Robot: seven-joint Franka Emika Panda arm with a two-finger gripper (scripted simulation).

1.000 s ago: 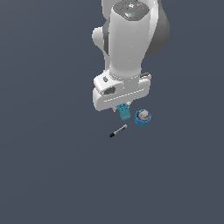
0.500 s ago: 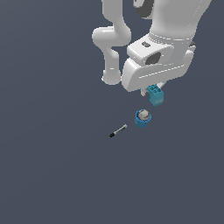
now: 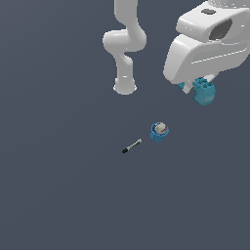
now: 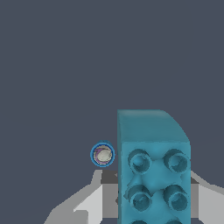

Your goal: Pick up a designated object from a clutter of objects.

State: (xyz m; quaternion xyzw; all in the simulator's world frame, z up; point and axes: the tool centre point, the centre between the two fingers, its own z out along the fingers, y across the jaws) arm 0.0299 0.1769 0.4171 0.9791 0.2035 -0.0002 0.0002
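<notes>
I see my hand clamped on the teal brick, lifted clear of the bench. Below the hand sit the blue cup and, farther off, the marker.

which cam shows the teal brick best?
Wrist view: the brick is large in the frame, studs clearly visible, held in the claw. The exterior view shows it only small, partly hidden under the white hand.

Teal brick in raised claw
</notes>
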